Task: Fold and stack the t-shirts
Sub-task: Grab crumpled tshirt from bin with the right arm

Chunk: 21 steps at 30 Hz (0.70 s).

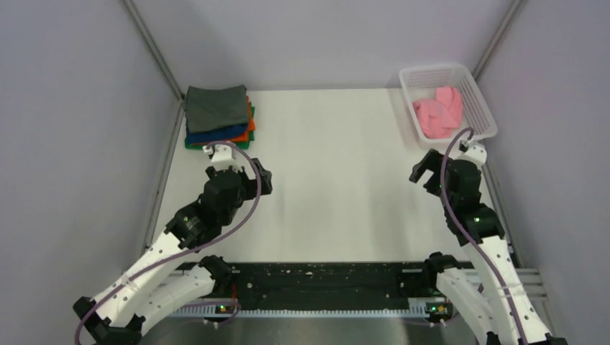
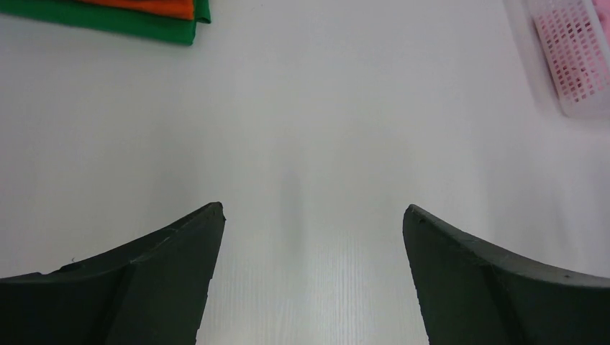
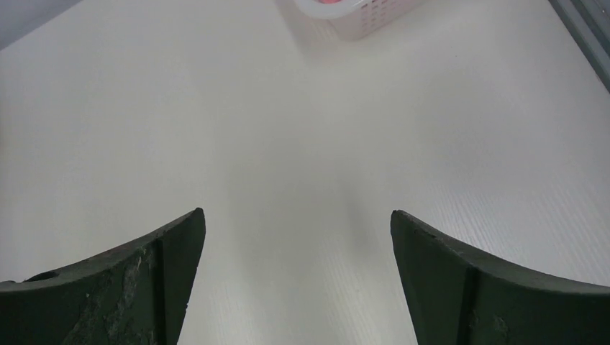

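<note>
A stack of folded t-shirts lies at the table's back left: dark grey point(image 1: 216, 106) on top, then blue point(image 1: 216, 134), orange point(image 1: 251, 122) and green point(image 1: 216, 144). A crumpled pink t-shirt point(image 1: 440, 112) lies inside the white mesh basket point(image 1: 431, 70) at the back right. My left gripper point(image 1: 241, 175) hovers open just in front of the stack, nothing between its fingers point(image 2: 180, 266). Just in front of the basket, my right gripper point(image 1: 446, 164) is open and empty too. The left wrist view catches the green point(image 2: 144, 25) and orange point(image 2: 151, 7) edges.
The basket shows at the upper right of the left wrist view point(image 2: 575, 57) and at the top of the right wrist view point(image 3: 367, 14). Grey walls with metal rails point(image 1: 155, 50) close in the white table point(image 1: 331, 180). A black rail point(image 1: 324, 287) runs along the near edge.
</note>
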Each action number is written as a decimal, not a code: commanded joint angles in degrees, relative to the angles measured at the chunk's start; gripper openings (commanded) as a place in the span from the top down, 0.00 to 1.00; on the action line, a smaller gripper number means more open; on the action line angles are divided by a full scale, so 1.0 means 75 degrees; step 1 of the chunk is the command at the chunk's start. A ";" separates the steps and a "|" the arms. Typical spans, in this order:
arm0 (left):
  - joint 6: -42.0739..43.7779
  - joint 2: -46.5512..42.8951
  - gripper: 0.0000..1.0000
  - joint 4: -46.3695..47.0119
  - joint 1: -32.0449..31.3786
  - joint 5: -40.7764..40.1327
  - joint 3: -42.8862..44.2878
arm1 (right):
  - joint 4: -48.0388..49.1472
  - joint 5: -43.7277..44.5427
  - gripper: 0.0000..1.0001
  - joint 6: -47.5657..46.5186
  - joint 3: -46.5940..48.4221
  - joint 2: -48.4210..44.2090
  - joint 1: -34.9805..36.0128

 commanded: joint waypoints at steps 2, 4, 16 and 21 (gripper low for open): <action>0.0157 0.0068 0.01 0.0516 -0.0030 -0.0163 -0.0178 | 0.1364 -0.0196 0.01 -0.0242 0.0434 0.0524 -0.0052; 0.0163 0.0131 0.01 0.0602 -0.0024 -0.0131 -0.0210 | 0.2181 -0.0338 0.01 -0.0536 0.0592 0.0929 -0.0059; 0.0164 0.0684 0.01 0.1387 -0.0030 0.0065 -0.0597 | 0.2269 0.0649 0.04 -0.0568 0.5198 0.6989 -0.1406; 0.0111 0.0879 0.01 0.1573 -0.0026 -0.0065 -0.0696 | 0.1234 0.0531 0.08 -0.0887 0.7892 0.9639 -0.1929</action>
